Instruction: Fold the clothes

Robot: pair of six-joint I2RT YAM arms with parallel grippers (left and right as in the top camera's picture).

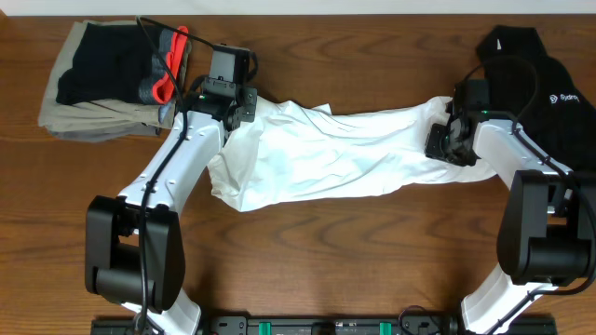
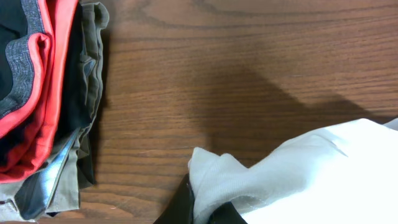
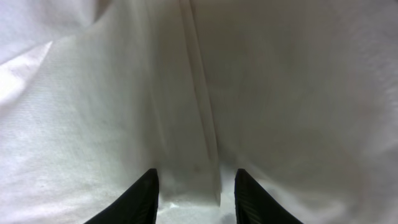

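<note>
At the far left of the table (image 1: 307,261) sat the folded stack (image 1: 102,88), its red and grey edges close beside the left gripper (image 1: 244,104). That claw was clamped tight on a bunched corner of the white T-shirt (image 1: 326,154), with the cloth poking up between its dark fingers (image 2: 180,208) in the left wrist view.

From there the shirt stretched rightward across the middle of the table as a rumpled, twisted band, not yet laid flat. No print or neck label showed.

At its right end the right gripper (image 3: 198,194) stood partly open, one finger on each side of a raised ridge of fabric. It had hold of nothing that I could see. Just beyond it, at the far right, lay the black top (image 1: 549,84).

The risks, as I judged them:
- **Thin catch:** the right claw might take only the top layer of that ridge, so the shirt would slide out once pulled.
- **Twisted fold:** with the cloth this twisted, any fold made from here would likely come out crooked.
- **Left drift:** it could drag the pinched corner into the stack and disturb it.
- **Right drift:** it could snag the black top.
</note>
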